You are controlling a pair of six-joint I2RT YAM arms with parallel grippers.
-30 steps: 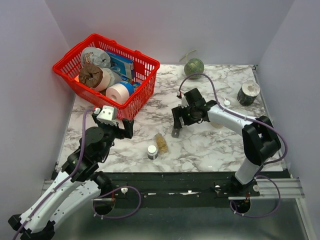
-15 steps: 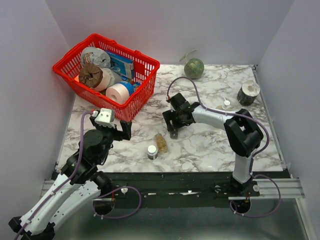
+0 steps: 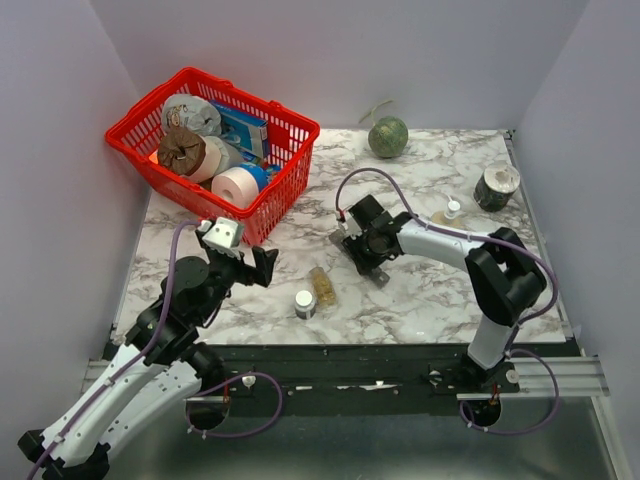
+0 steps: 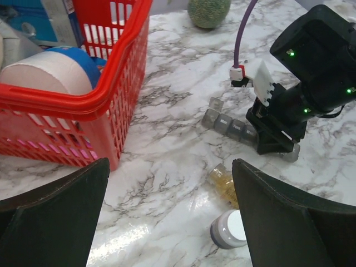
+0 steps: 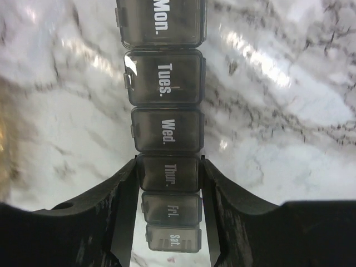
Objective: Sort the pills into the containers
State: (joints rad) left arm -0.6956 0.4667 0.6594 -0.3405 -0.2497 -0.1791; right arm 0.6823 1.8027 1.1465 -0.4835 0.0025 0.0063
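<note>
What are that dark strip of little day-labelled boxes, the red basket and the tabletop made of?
The dark-grey strip of day-labelled boxes looks like smoky glossy plastic: moulded lid tabs, white printed lettering. The red basket looks like moulded plastic: flat slats, thick rounded rim, uniform colour. The white tabletop shows grey marble veining with a sheen; stone or printed laminate, I cannot tell.

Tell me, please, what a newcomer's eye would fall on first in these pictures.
The bright red basket, piled full at the far left of the marble table, stands out first. Next comes the right gripper clamped across the dark day-labelled pill organiser mid-table, at its Thur. compartment, with the clear pill vial lying just left of it.
</note>
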